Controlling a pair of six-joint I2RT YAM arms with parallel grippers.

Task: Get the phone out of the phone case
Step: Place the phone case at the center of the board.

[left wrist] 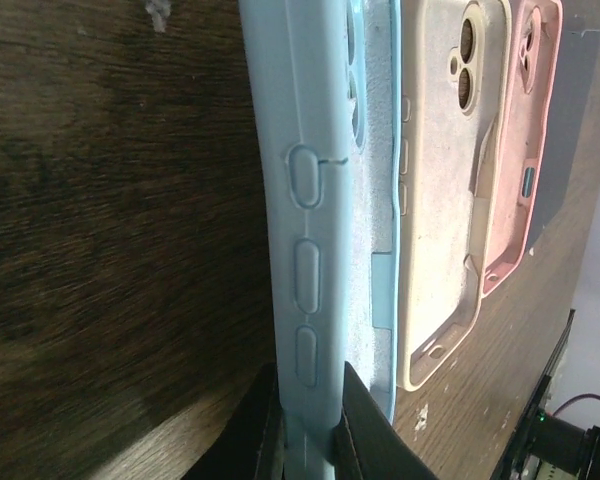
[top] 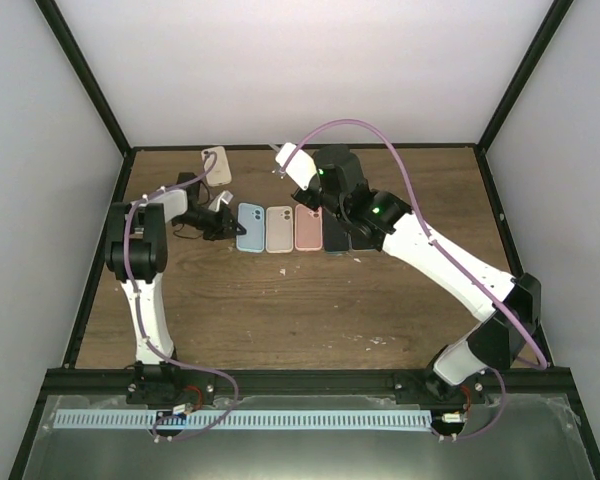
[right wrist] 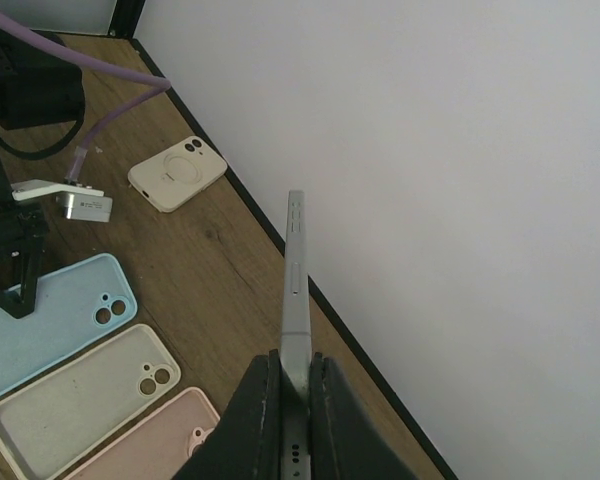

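Phone lifted in the right hand; blue case gripped on the desk by the left hand.

From where I stood, the right hand was clenched on the lower end of the slim silver phone. It held the phone edge-on and clear of the desk, close to the back wall, at the upper middle of the overhead frame. The left hand was clamped on one rim of the light blue case, which lay at the left end of a row. A beige case lay just beside it, with a pink case next along. Darker cases further right were partly hidden under the right arm. A cream case with a ring mark sat apart, toward the upper left of the desk.
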